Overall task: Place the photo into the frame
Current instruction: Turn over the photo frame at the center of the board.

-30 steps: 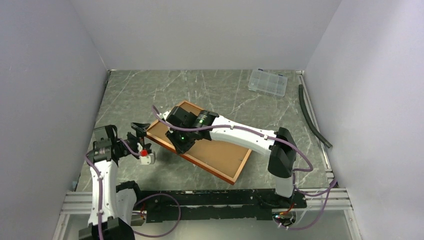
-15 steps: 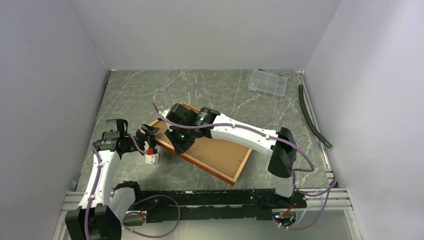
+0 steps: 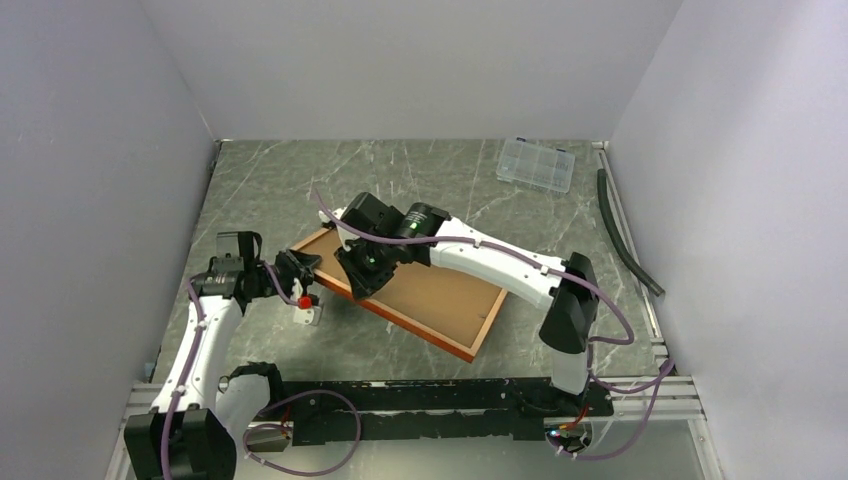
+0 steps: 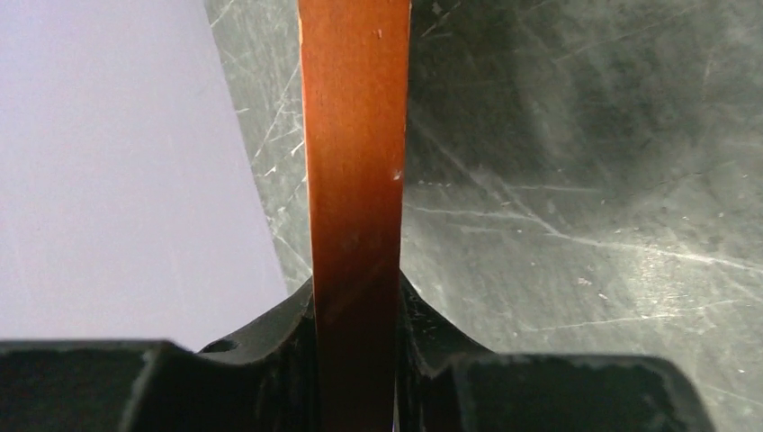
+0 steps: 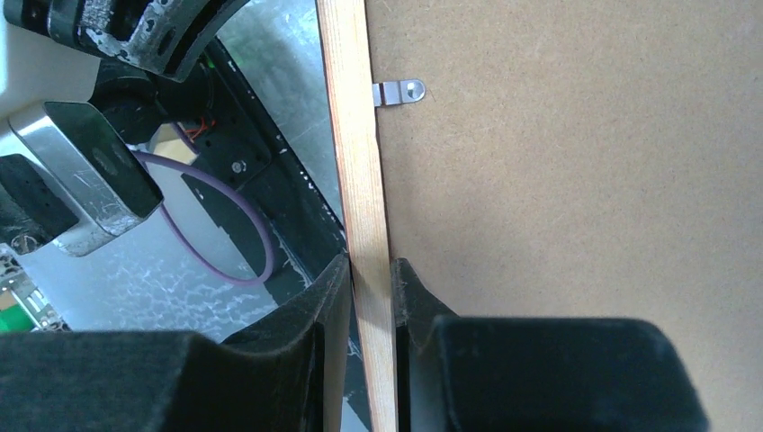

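Grey marble table (image 3: 290, 185); orange-rimmed frame (image 3: 440, 305), tan back up, both jaws pinching its border.

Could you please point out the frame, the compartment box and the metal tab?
frame (image 4: 355, 180), left wrist view, orange border edge.
compartment box (image 3: 537, 164), top view, middle of lid.
metal tab (image 5: 399, 92), right wrist view, its middle.

- Plain, pale lilac-grey walls close in three sides: back wall (image 3: 420, 60), left wall (image 3: 90, 180), right wall (image 3: 750, 200).
- The bench (image 3: 270, 180) has a dark grey-green marbled top with pale veins and scratches.
- Aluminium near rail (image 3: 688, 385) and side rail (image 3: 655, 335) edge it.
- The light is soft and even.
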`<state>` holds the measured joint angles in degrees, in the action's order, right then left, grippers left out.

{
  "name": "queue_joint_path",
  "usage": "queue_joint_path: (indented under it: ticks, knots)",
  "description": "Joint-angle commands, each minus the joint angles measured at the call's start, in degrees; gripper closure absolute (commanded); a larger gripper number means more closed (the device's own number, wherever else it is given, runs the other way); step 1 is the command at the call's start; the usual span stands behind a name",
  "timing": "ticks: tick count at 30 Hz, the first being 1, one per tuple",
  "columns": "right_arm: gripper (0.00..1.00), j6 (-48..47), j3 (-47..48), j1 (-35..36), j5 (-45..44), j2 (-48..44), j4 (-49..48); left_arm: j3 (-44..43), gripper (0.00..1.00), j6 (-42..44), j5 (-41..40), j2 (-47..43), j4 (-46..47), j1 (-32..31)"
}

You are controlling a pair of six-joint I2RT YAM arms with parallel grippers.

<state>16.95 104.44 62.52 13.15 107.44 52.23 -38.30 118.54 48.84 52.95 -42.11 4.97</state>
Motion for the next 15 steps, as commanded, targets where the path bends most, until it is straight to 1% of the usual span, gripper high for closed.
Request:
queue_joint_path:
  ticks: [1,2,4,5,8,10,13,15]
  knots:
    - [0.93,0.2,4.0,-1.2,2.0,-5.9,1.0,-2.5,0.97,5.6,0.4,-0.7,0.6,0.0]
    - [0.8,-0.4,4.6,-1.4,1.6,-6.2,1.9,-2.8,0.97,4.5,0.8,-1.0,0.5,0.0]
    - [0.46,-2.6,6.2,-1.5,-0.8,-6.8,4.0,-3.9,0.97,4.0,1.1,-1.5,-1.4,-0.1]
    - [0.34,-4.2,7.2,-1.5,-2.3,-7.2,5.4,-4.5,0.97,3.6,1.1,-1.8,-2.6,-0.1]
    - [0.14,-11.2,11.4,-1.3,-5.3,-8.0,11.2,-6.4,0.97,0.7,0.8,-2.7,-5.2,-0.2]
    - [0.07,-14.3,12.5,-0.4,-7.4,-8.6,13.5,-8.2,0.97,-1.7,0.6,-2.7,-7.7,-0.2]
    - [0.05,-17.7,11.1,2.4,-12.4,-9.4,15.0,-11.4,0.97,-5.0,0.8,-2.4,-11.1,-0.2]
    - [0.05,-19.5,9.4,4.9,-18.1,-9.4,15.6,-12.8,0.97,-7.6,1.1,-2.5,-12.3,-0.2]
